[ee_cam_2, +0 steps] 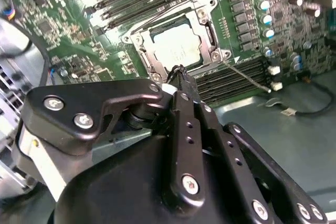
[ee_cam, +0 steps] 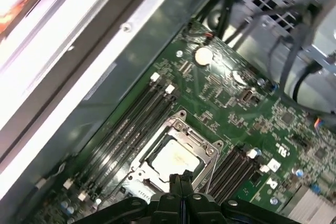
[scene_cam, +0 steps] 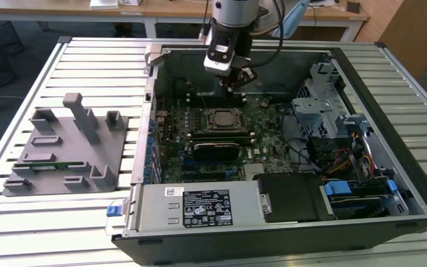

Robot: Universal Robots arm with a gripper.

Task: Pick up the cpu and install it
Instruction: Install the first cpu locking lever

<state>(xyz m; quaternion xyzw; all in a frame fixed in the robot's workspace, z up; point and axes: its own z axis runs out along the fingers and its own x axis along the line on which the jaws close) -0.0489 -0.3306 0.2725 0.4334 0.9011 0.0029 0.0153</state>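
- Inside the open metal computer case (scene_cam: 273,245), the cpu (scene_cam: 223,118) (ee_cam_2: 176,48) (ee_cam: 176,156) lies flat in its socket on the green circuit board (scene_cam: 262,139). Its silvery square top faces up, ringed by a shiny steel frame (ee_cam_2: 212,51).
- Being square, it has no long side; its edges run parallel to the black memory slots (ee_cam: 131,129) beside it.
- The black pincer (scene_cam: 236,83) (ee_cam_2: 178,71) (ee_cam: 181,178) hangs above the board close to the socket, fingers pressed together with nothing between them.
- The case rests on a white slatted counter (scene_cam: 87,61), with a grey moulded tray (scene_cam: 65,167) at the exterior view's left.
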